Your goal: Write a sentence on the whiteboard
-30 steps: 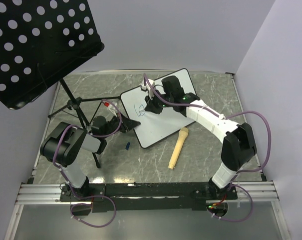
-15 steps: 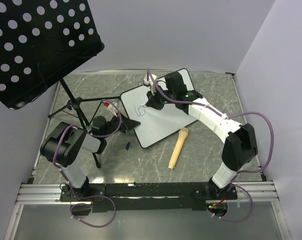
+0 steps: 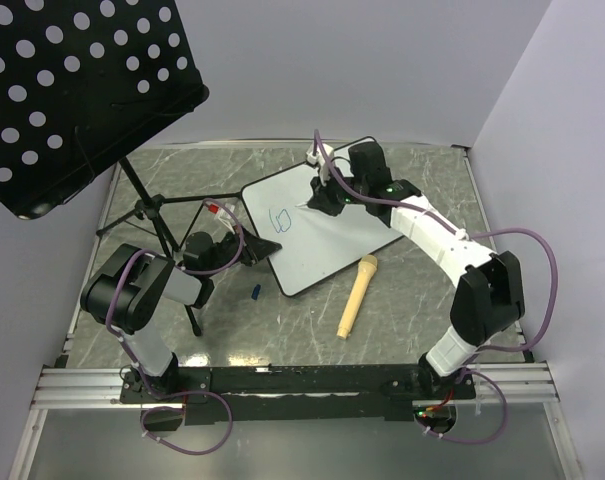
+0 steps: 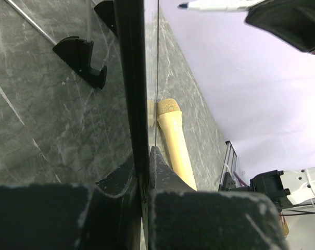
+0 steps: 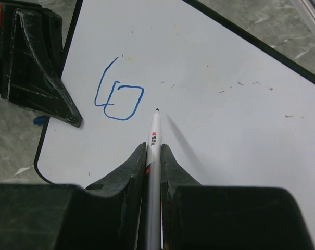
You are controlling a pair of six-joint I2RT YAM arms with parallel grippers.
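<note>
Over whiteboard [image 3: 322, 240], right gripper [image 5: 153, 148] (clamped on marker [image 5: 155, 127]) shifted right, off blue letters [image 5: 118, 97]; left gripper [image 4: 145, 156] pinches its edge.

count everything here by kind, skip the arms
whiteboard: 1
marker: 1
beige microphone: 1
small blue piece: 1
black perforated stand: 1
total: 5

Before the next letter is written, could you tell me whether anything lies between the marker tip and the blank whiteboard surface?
Nothing visible does. The right pincer grips a slim white marker whose tip sits just beside the blue handwritten letters, and the white, black-rimmed whiteboard past them holds no object.
</note>
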